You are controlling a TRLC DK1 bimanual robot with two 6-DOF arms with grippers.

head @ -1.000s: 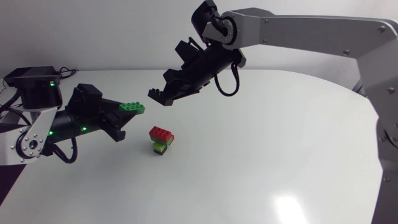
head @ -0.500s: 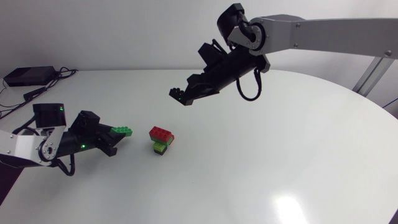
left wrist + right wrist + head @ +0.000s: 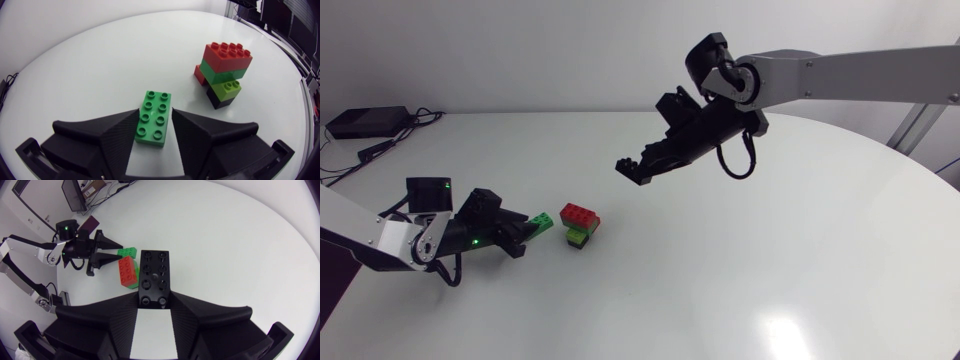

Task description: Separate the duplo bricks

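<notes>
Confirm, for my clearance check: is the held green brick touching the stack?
Apart. The left wrist view shows bare table between the green brick and the stack.

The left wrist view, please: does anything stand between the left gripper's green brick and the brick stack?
Nothing visible does: only bare table separates the green brick, shut in the left gripper, from the brick stack.

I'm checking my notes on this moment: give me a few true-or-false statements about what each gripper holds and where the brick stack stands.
1. The left gripper is shut on a green brick. True.
2. The right gripper is empty. False: it is shut on a black brick, raised above the table.
3. The top brick of the stack is red. True.
4. The stack hangs from the right gripper. False: it stands on the table, just ahead of the left gripper, and nothing touches it.
</notes>
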